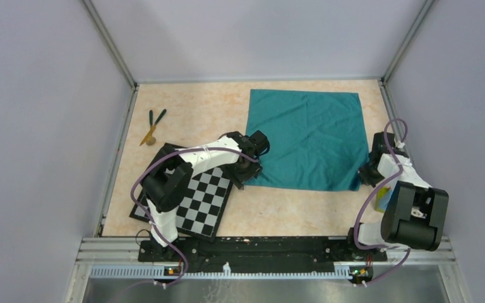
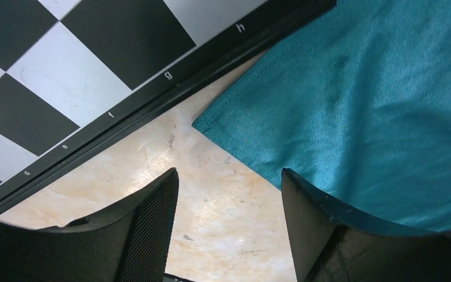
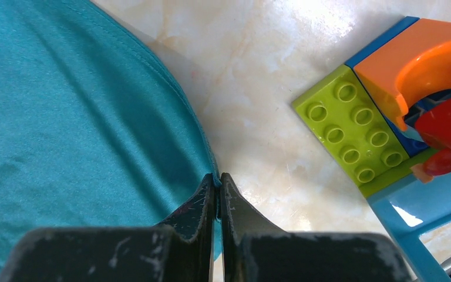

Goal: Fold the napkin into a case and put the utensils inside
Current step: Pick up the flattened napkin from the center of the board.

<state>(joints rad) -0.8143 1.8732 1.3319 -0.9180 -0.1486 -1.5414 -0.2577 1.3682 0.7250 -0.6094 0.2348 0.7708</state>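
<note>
Top external view. The napkin (image 1: 306,136) lies spread flat and roughly square on the far right part of the table (image 1: 196,107); no fold is made yet. The left gripper (image 1: 247,172) sits at its near left corner, reaching over the checkerboard (image 1: 205,202). The right gripper (image 1: 364,175) sits at its near right corner. The near hem thus runs crosswise from one gripper to the other, each arm nearest its own corner. The utensils (image 1: 152,126) lie together at the far left, well apart from the napkin and on the left arm's side, with their long axes running roughly near to far.

Left wrist view. The two fingers (image 2: 147,235) stand apart with only bare table between them, and nothing is held. The napkin's corner points into the space just ahead of the gap, and the finger on the cloth side stands over the hem. By this view, a short advance toward the corner is needed before a pinch could catch cloth.

Right wrist view. The fingers (image 3: 199,205) are pressed together. The hem runs straight into them, with teal showing in the seam: a pinch on the napkin's edge. Toy blocks (image 3: 358,129) lie near, to the right, apart from the cloth.
</note>
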